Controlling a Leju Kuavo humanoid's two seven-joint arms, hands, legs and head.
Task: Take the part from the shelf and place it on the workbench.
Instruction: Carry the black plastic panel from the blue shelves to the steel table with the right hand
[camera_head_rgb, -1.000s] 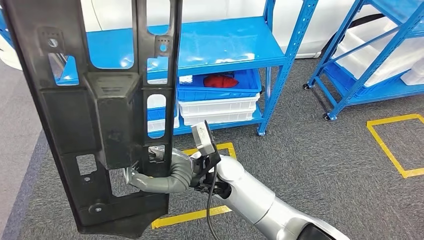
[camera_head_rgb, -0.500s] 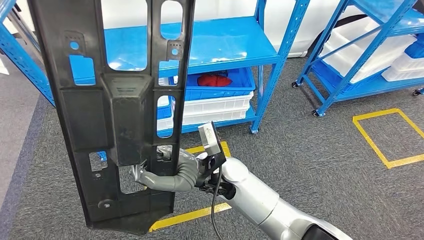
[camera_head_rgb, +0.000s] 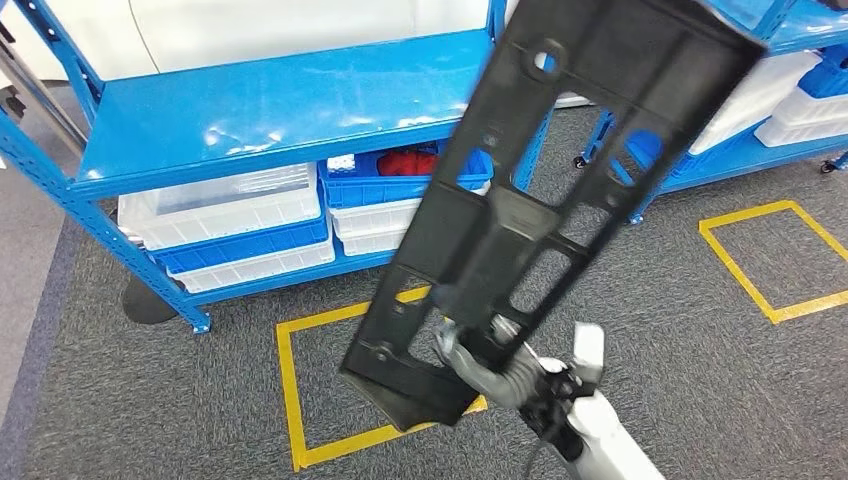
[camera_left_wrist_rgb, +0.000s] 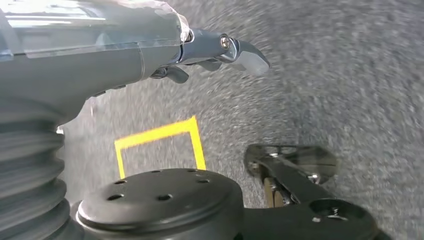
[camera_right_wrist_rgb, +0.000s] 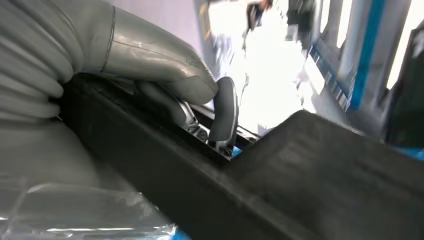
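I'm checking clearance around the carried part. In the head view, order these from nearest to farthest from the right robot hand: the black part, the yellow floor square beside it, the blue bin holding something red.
1. Black part: gripped near its lower end by the right robot hand.
2. Yellow floor square: on the carpet, just left of the hand.
3. Blue bin: up on the shelf's lower level.

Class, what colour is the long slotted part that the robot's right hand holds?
Black; the part shows best in the head view.
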